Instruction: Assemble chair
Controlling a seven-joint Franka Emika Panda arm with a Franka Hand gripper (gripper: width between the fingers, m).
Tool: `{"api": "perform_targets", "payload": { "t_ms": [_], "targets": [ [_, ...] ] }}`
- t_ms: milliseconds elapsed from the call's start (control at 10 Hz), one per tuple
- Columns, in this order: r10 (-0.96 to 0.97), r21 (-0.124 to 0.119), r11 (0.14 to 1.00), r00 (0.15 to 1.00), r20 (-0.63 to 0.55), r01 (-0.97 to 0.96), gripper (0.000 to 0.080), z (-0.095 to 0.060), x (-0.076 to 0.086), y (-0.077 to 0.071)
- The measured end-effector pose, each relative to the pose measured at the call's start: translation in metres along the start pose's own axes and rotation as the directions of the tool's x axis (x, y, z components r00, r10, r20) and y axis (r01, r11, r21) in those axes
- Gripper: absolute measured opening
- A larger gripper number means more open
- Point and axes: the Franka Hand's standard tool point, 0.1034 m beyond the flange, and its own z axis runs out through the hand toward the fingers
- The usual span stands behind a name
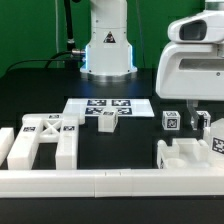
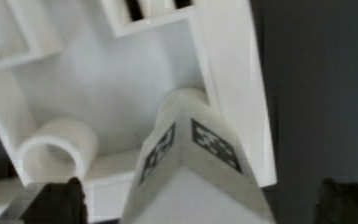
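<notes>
My gripper [image 1: 203, 110] hangs at the exterior view's right, over a white chair part [image 1: 185, 153]. In the wrist view its two dark fingertips [image 2: 51, 203] stand apart on either side of a white square leg [image 2: 202, 160] with a tag; a gap shows on each side, so the gripper [image 2: 197, 208] is open around it. The leg [image 1: 213, 140] stands upright at that part. Behind it in the wrist view lies a white panel [image 2: 140, 70] with a round socket [image 2: 55, 150] and slots. An X-braced frame [image 1: 45, 135] lies at the left.
The marker board [image 1: 85, 105] lies in the middle with a small white part [image 1: 107, 120] on its front edge. A small tagged block [image 1: 171, 121] stands to its right. A long low white border rail [image 1: 110, 183] runs along the front. The robot base [image 1: 107, 45] stands at the back.
</notes>
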Motion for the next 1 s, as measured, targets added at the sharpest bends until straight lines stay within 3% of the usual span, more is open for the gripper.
{"api": "perform_targets", "payload": {
  "t_ms": [400,600,800,900,1000],
  "targets": [
    [-0.354,-0.012,0.935,0.935,0.006,0.354,0.0648,0.0027,-0.0001,0.0033],
    [-0.405,-0.018,0.914,0.914,0.008,0.406,0.0648,0.0027,0.0001,0.0044],
    [-0.403,-0.018,0.915,0.915,0.008,0.403,0.0391,0.0027,0.0,0.0045],
    [-0.399,-0.018,0.917,0.917,0.008,0.4,0.0391,0.0028,0.0,0.0045],
    [-0.381,-0.018,0.924,0.925,0.008,0.381,0.0287,0.0028,-0.0001,0.0045]
  ]
}}
